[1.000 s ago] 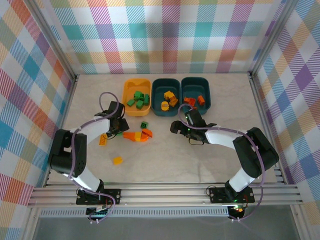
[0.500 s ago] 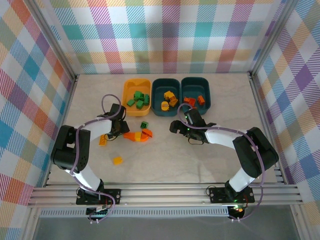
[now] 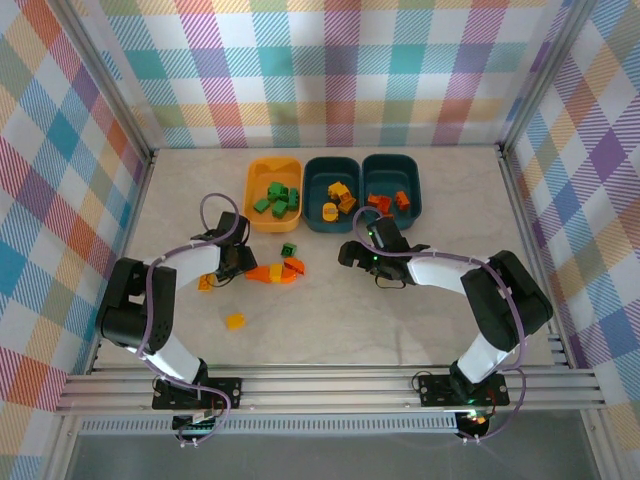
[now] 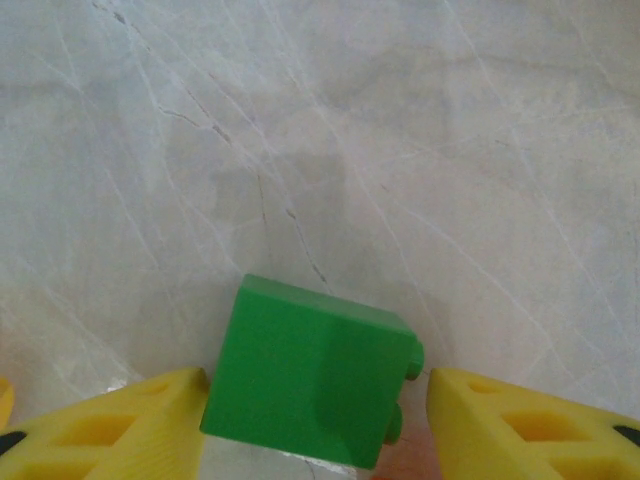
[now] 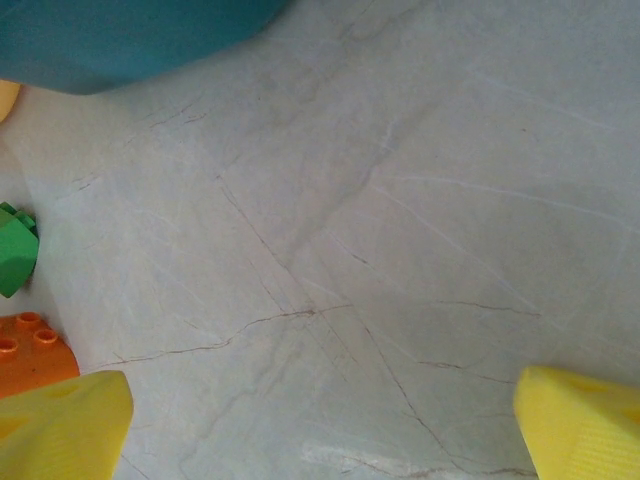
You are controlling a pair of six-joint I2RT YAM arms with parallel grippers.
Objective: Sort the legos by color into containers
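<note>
Green lego (image 4: 310, 385) on worktop (image 4: 400, 150) sits squarely between left gripper's (image 4: 315, 405) half-spread jaws, one pad touching, other just shy, no firm pinch yet; yellow bin (image 3: 268, 168) of greens lies just beyond it, slightly right; right gripper (image 5: 320, 430) spread wide.

Along the far edge of the table (image 3: 430, 320), a row of containers: yellow-orange bin (image 3: 275, 168) with green legos (image 3: 277, 198); middle teal bin (image 3: 320, 175), yellow; end teal bin (image 3: 392, 170), orange-red. Loose bricks (image 3: 275, 271) lie mid-table, by the left gripper (image 3: 237, 262); the right gripper (image 3: 347, 253) is near the teal bins.
</note>
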